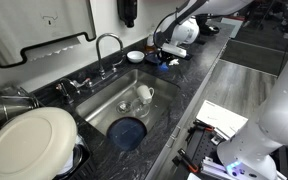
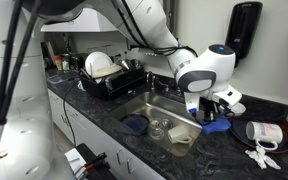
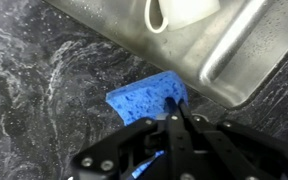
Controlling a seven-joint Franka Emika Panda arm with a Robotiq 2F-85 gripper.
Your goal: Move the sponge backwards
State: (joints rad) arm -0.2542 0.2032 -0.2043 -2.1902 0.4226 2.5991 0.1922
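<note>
1. The small bright blue rectangular sponge (image 3: 142,101) is held, bent, at the dark speckled stone countertop (image 3: 44,90), just beside the rim of the stainless steel sink (image 3: 234,70).
2. The black Robotiq gripper (image 3: 181,108) stands over the sponge's end nearest the sink. Its fingers are drawn close together and pinch the sponge.
3. In the sink lie a white ceramic mug (image 1: 144,94) and a round dark blue dish (image 1: 129,132).
</note>
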